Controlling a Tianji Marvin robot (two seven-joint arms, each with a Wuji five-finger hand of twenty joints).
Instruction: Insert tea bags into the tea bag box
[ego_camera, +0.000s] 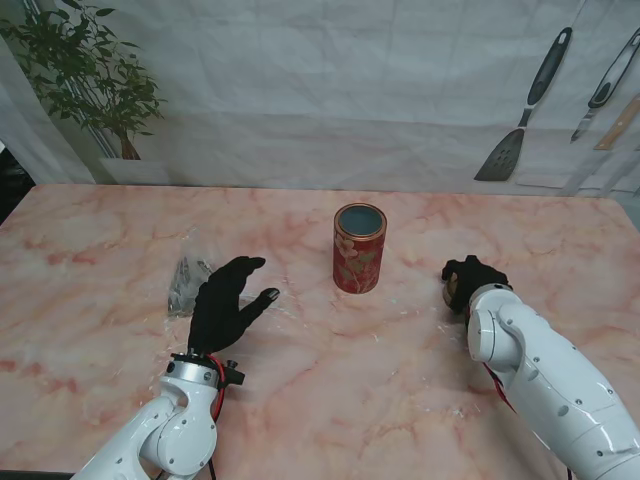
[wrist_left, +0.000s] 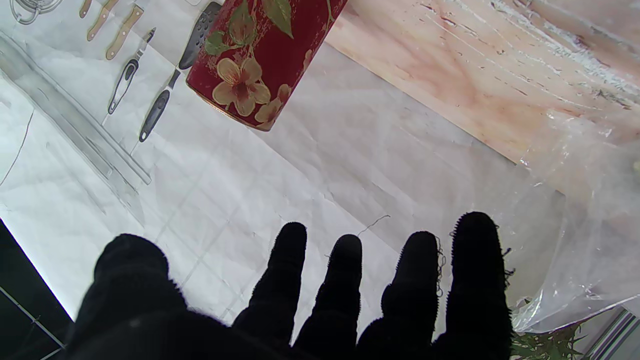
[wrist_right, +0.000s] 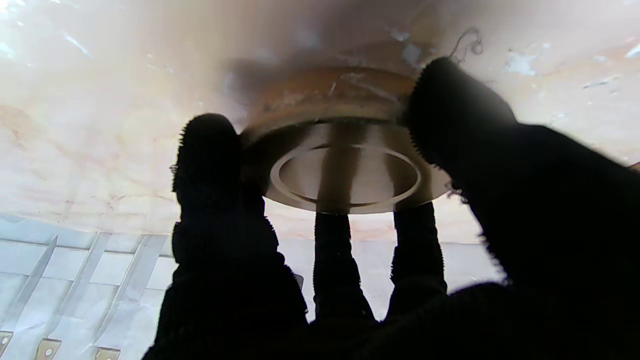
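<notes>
A red tea bag box (ego_camera: 358, 250), a round tin with gold flowers, stands upright and open-topped at the table's middle; the left wrist view shows its side (wrist_left: 255, 60). A clear plastic bag (ego_camera: 187, 280) holding tea bags lies to its left, and its crinkled film (wrist_left: 585, 200) reaches beside my fingers. My left hand (ego_camera: 225, 300) hovers right next to the bag, fingers spread, holding nothing. To the right of the tin, my right hand (ego_camera: 470, 280) rests low on the table. Its thumb and fingers (wrist_right: 210, 150) close around the rim of the tin's round metal lid (wrist_right: 345, 170).
A white backdrop printed with a spatula (ego_camera: 525, 110) and other utensils hangs behind the pink marble table (ego_camera: 330, 400). A potted plant (ego_camera: 85, 70) is printed at the backdrop's far left.
</notes>
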